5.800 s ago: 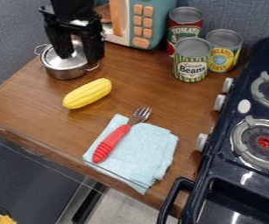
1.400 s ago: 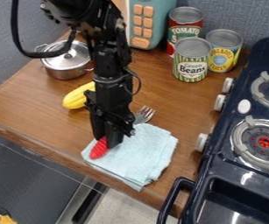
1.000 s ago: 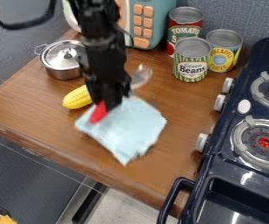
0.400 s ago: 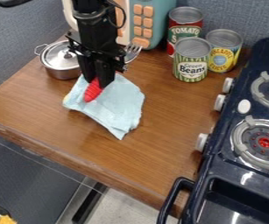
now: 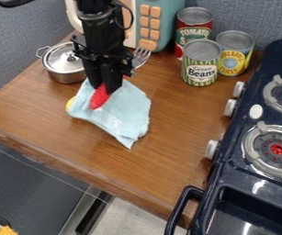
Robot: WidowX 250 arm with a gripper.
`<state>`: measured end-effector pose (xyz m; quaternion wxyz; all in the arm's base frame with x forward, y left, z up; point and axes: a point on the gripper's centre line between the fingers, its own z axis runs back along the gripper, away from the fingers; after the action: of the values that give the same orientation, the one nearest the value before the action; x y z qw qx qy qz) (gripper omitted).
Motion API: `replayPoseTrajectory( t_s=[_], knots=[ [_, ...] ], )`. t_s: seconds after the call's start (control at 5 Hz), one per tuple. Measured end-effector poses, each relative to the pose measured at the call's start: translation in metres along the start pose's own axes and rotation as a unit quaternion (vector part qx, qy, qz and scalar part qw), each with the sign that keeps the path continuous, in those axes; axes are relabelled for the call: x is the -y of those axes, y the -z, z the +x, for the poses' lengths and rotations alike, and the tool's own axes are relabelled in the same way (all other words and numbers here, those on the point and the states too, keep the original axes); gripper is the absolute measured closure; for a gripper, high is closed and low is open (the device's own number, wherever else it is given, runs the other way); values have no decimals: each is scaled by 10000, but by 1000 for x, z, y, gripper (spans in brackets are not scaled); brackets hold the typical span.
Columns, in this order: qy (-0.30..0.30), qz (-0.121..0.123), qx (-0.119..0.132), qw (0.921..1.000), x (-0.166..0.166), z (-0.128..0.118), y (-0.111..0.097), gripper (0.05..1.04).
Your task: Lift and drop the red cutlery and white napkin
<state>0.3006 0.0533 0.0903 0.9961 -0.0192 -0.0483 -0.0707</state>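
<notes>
My gripper [image 5: 105, 87] is shut on the red-handled fork [image 5: 98, 97] and the pale blue-white napkin [image 5: 124, 114], left of the counter's middle. The red handle points down toward the front, and the metal tines come out to the right behind the fingers. From the grip the cloth hangs in folds, its lowest corner toward the counter's front. It covers most of the yellow corn [image 5: 70, 103], whose left end peeks out. Whether the cloth's lower part touches the counter, I cannot tell.
A lidded metal pot [image 5: 64, 63] stands just left of the gripper. Behind are a toy microwave [image 5: 158, 23] and three cans [image 5: 200, 62]. Along the right lies the dark stove [image 5: 262, 137], its knobs facing the wooden counter [image 5: 180, 133].
From the counter's front, the gripper has carried fork and napkin up and back to the left, over the corn. Since the latest earlier frame they have barely shifted.
</notes>
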Motion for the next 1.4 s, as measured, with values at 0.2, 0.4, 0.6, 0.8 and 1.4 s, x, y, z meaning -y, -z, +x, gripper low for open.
replayPoseTrajectory(
  t_s=[0.2, 0.4, 0.6, 0.8, 1.4],
  knots=[
    [-210, -160, 136, 9996, -8, 5, -11, 721],
    [-210, -187, 233, 9993, -9, 12, -20, 721],
    [-224, -247, 828, 9960, -7, 20, -57, 721],
    [-355, -158, 1041, 9938, -15, 21, -70, 721],
    [-347, 147, 1037, 9939, -20, 24, -75, 721]
  ],
)
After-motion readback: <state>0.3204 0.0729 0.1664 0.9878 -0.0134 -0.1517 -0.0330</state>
